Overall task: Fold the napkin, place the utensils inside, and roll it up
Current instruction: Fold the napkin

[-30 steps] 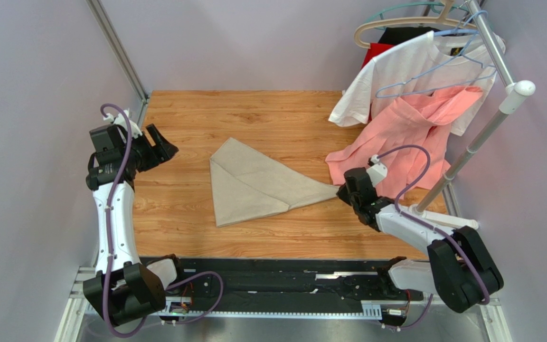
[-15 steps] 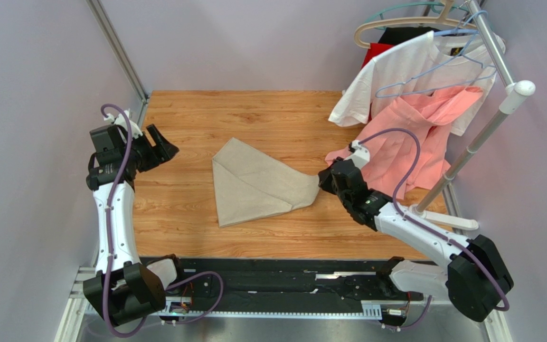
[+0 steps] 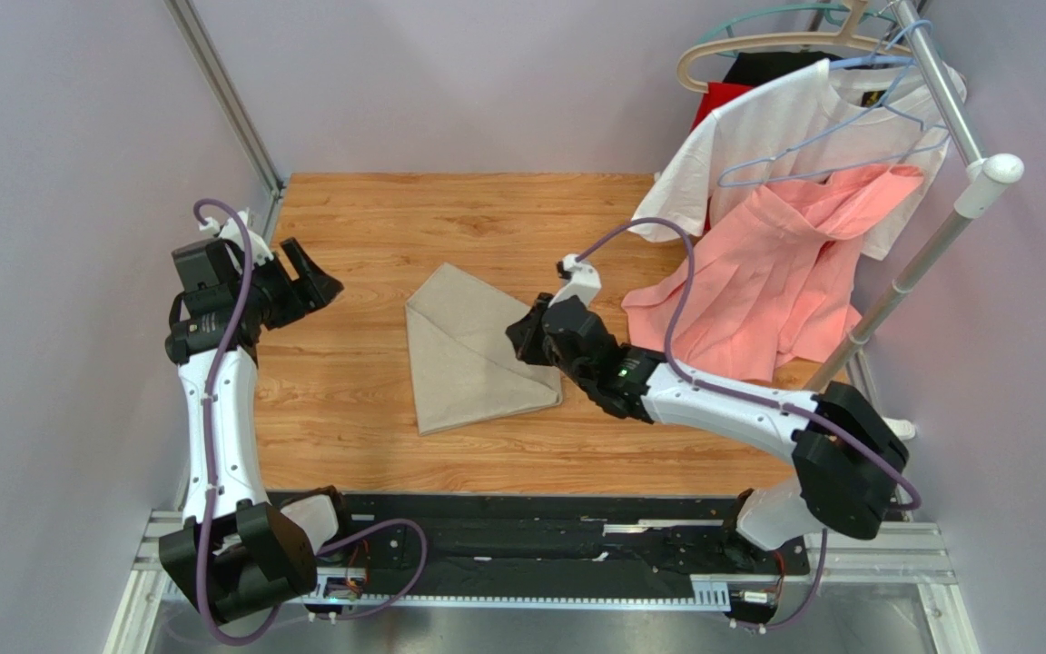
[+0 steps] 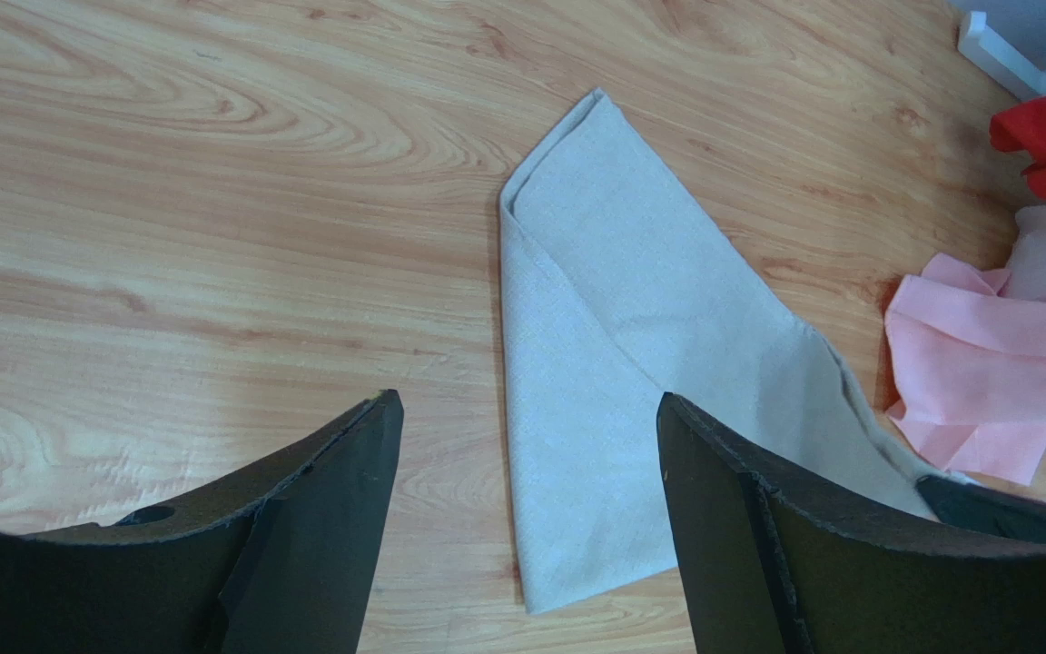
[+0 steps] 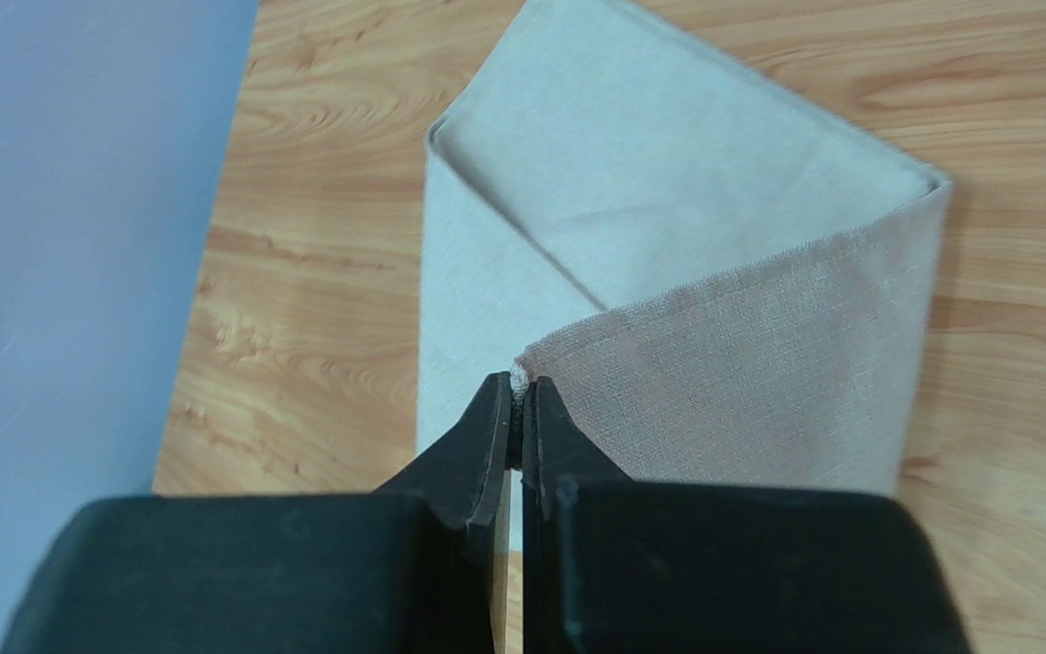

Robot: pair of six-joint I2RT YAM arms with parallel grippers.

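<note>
Cloth first: we see the napkin (image 3: 467,357) lying on the bench (image 3: 351,423), a little left of the middle, plain beige and doubled over on itself. Its left edge runs near to far in a nearly straight line, with a rounded fold at the far left corner.

Our right claw (image 3: 526,338) reaches in from the right, over the napkin's right side. In the right wrist view its two fingers (image 5: 488,436) are pressed tightly together, with one corner of the cloth pinched between their tips. From that pinched corner a flap of napkin runs back to a fold on the right, so this layer lies over the layer beneath. The held corner is lifted well above the lower layer.

Our left claw (image 3: 308,279) hangs over the far left edge of the bench, well apart from the napkin and pointed toward it. Its jaws stand wide apart with nothing between them. In the left wrist view, bare wood and the napkin's left edge show between the two dark fingers.

At the far right a pink garment (image 3: 761,279) hangs from a rack (image 3: 897,293), its lower edge draping onto the bench just beside the right arm. A white T-shirt (image 3: 761,130) hangs behind it.
</note>
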